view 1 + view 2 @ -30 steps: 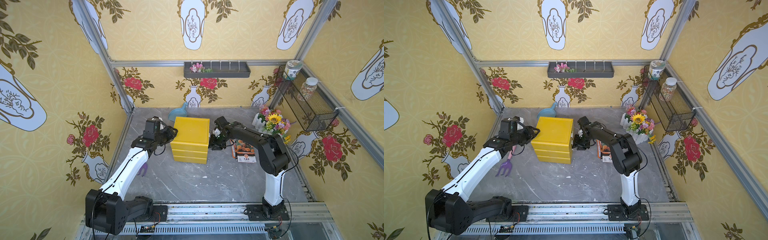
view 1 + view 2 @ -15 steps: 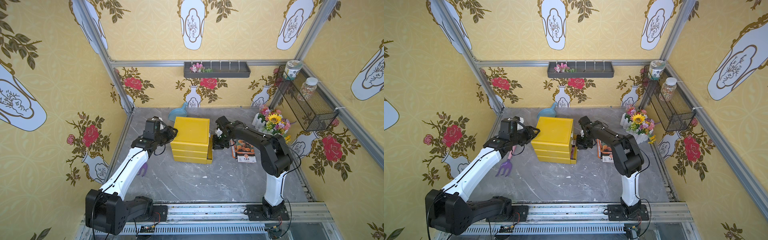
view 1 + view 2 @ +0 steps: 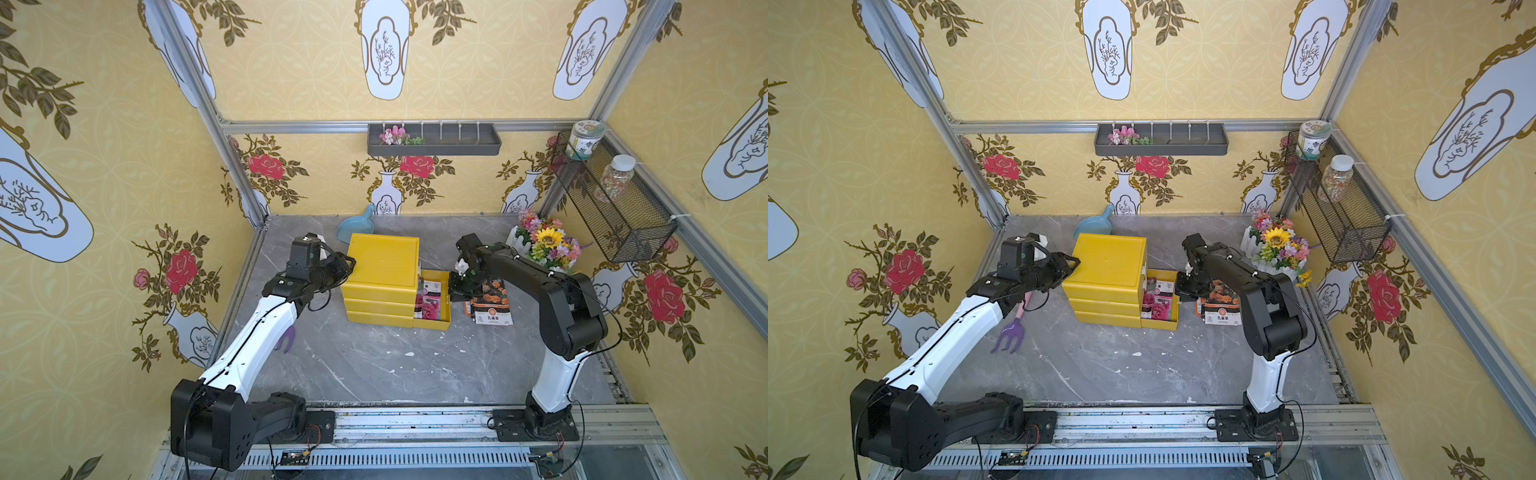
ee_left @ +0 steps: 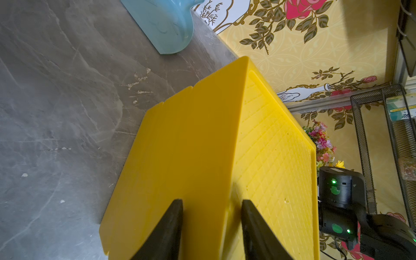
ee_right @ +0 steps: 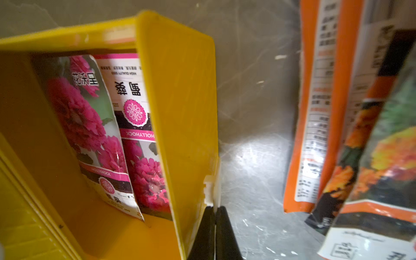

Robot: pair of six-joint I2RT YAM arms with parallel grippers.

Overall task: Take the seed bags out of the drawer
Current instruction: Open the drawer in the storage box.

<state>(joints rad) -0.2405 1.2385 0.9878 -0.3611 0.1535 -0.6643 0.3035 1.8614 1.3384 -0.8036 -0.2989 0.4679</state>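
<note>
Right pincer [image 5: 215, 211]: jaws closed tight on the thin white pull tab [image 5: 209, 191] on the outer face of the yellow drawer [image 3: 433, 324]. The drawer stands open, out of the side of the cabinet [image 3: 384, 259] that faces the right arm.

Inside it: two pink seed bags [image 3: 428, 301], flat, overlapping, photo side up. Long axes run along the drawer front. Header ends point opposite ways: that of the bag by the drawer front to the back wall, the other's toward the robot's base.

Just beyond the drawer, on the tabletop [image 3: 374, 365]: orange seed bags [image 3: 491, 305], overlapped. Long axes lie much the same way; the top one's white label end points toward the base.

Left pincer [image 4: 211, 202]: jaws part open, astride the cabinet's upper edge, one finger over the lid, one over the side wall. Cannot tell whether they press it.

Tabletop is grey, marble-look, with white flecks. Blue scoop [image 3: 355, 227] lies behind the cabinet, purple hand fork [image 3: 1011, 332] beneath the left arm, bouquet [image 3: 548, 245] in the far right corner. Walls are yellow floral paper, carrying a wire basket [image 3: 615, 208] with two jars and a grey tray [image 3: 434, 141].
</note>
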